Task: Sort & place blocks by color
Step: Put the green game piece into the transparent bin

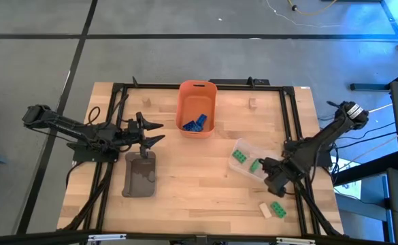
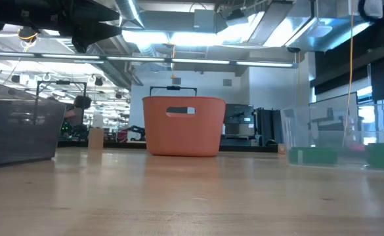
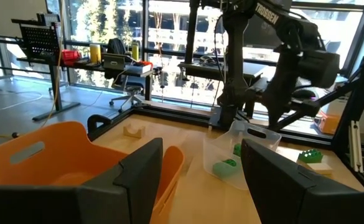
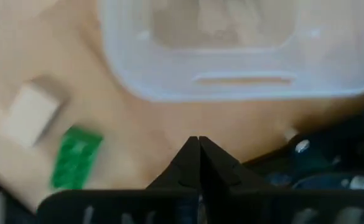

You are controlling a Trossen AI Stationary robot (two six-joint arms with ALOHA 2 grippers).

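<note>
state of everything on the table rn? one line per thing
left pincer: open, empty, beside the grey tray
right pincer: shut, empty
orange bin: upright, blue blocks inside
clear bin: two green blocks inside
grey tray: flat, contents unclear
green block: loose, right front
tan block: loose beside it

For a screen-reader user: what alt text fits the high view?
Overhead wooden table: orange bin holding blue blocks, clear bin holding green blocks. Left gripper, jaws open, above a grey tray; right gripper beside the clear bin.
</note>
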